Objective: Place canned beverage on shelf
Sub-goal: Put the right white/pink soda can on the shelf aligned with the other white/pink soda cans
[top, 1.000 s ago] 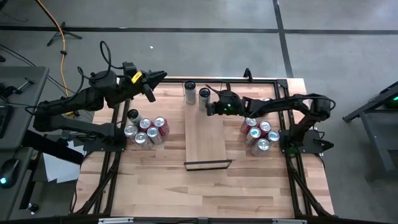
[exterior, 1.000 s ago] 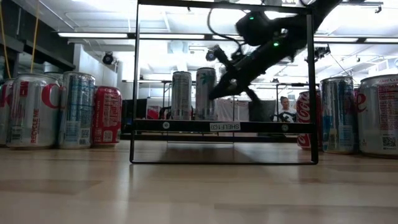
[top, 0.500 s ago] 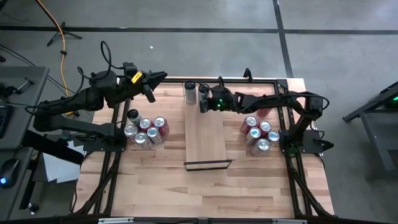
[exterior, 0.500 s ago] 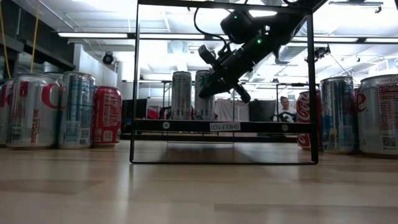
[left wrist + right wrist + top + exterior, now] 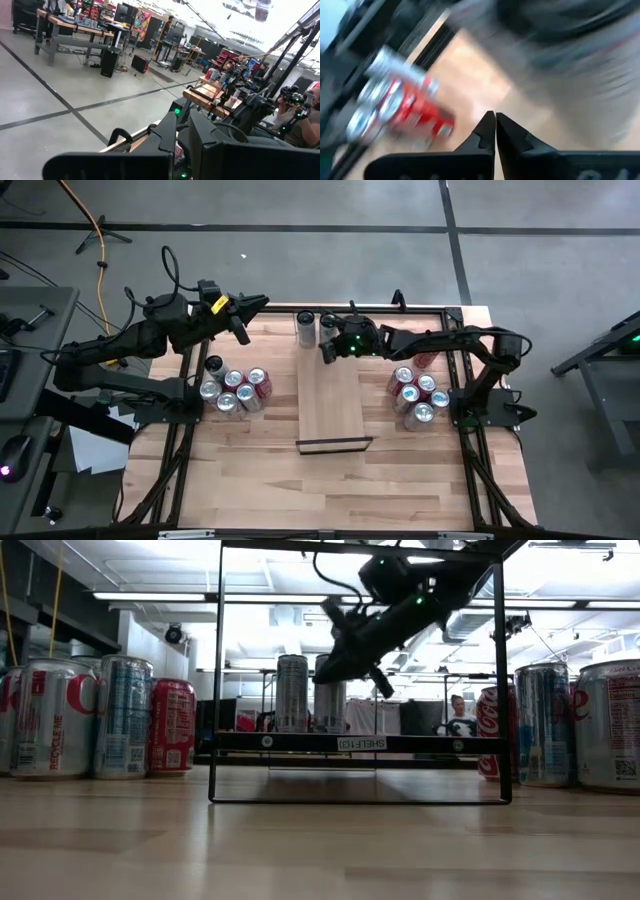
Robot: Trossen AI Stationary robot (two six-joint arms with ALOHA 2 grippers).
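Right gripper (image 5: 326,352) fingers together, empty, just right of two cans (image 5: 316,327) at shelf's (image 5: 331,405) far end, left gripper (image 5: 243,326) also empty, unclear if fingers together

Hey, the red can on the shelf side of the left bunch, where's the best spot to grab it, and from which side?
Grip the red can around its mid-body wall, coming in from the shelf side. It stands upright and that face is open, while the silver cans crowd its other side and would likely get bumped.
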